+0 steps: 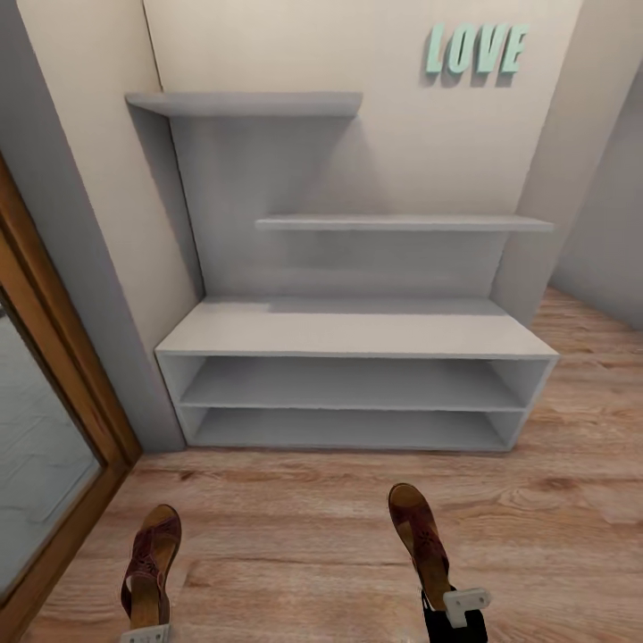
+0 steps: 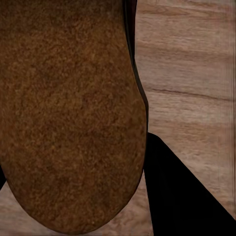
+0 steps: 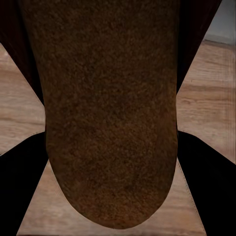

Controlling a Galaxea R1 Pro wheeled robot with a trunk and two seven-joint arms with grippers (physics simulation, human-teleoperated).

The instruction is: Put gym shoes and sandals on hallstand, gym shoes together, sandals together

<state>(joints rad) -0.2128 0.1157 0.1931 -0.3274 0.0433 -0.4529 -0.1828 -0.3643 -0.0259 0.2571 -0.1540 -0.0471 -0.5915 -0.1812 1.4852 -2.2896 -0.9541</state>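
Note:
The pale grey hallstand (image 1: 357, 332) stands straight ahead against the wall, its bench top and two open lower shelves bare. One brown sandal (image 1: 152, 558) hangs over the corridor floor (image 1: 295, 536) at the lower left, held at the heel by my left gripper (image 1: 145, 634). The other sandal (image 1: 420, 536) is at the lower right, heel in my right gripper (image 1: 464, 605). Both toes point at the rack. In the left wrist view a brown sole (image 2: 69, 113) sits close to the lens, and a brown sole (image 3: 110, 108) does the same in the right wrist view. The gym shoes are out of view.
A wood-framed glass door (image 1: 54, 429) runs along the left. Two floating shelves (image 1: 250, 104) (image 1: 402, 223) hang above the bench. Teal LOVE letters (image 1: 476, 49) are on the wall. A grey wall corner (image 1: 607, 250) closes the right side.

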